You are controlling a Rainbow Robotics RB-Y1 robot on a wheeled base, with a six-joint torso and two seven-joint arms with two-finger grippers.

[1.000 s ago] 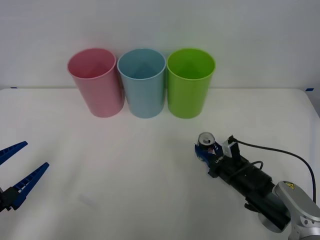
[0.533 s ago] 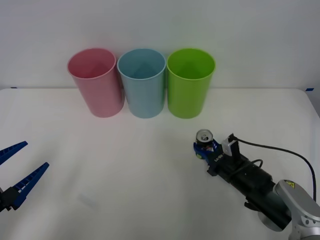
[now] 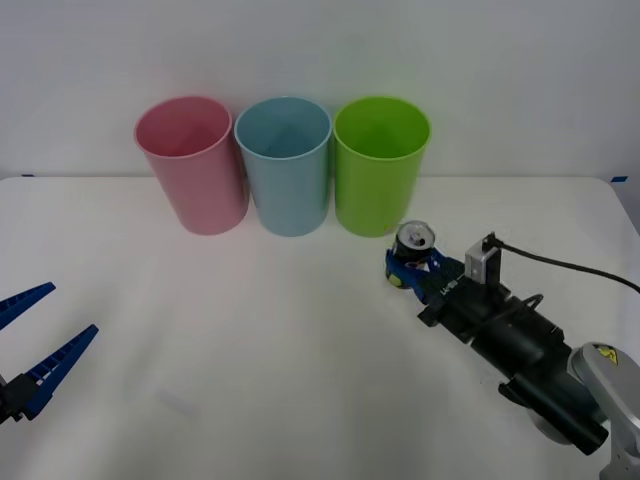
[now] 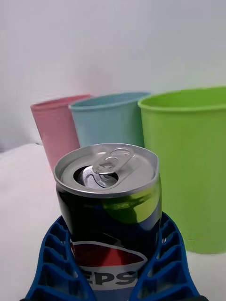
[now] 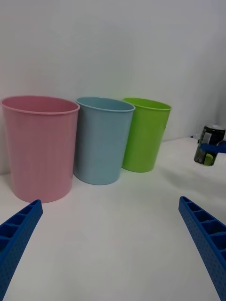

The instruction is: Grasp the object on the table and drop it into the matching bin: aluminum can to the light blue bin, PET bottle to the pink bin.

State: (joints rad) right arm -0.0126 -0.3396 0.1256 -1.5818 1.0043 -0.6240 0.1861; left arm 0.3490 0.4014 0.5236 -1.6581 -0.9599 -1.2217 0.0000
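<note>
The can is clamped upright between the blue ribbed fingers of the right end effector, low on its body, so the silver top with the opened tab is left clear. That low grip is probably what keeps it level and steady. It's held just in front of the green bin, looks lifted off the tabletop, and it's short next to all three bins.

The blue bin is where an aluminum can is meant to go, and it's sat in the middle, with the pink bin on its other side. So the can would need to be carried higher than the rims and across past the green one before being let go. The tight row means a sloppy drop could easily end up in the wrong bin.

The left end effector is parked wide open near the tabletop's left edge, well apart from everything.
</note>
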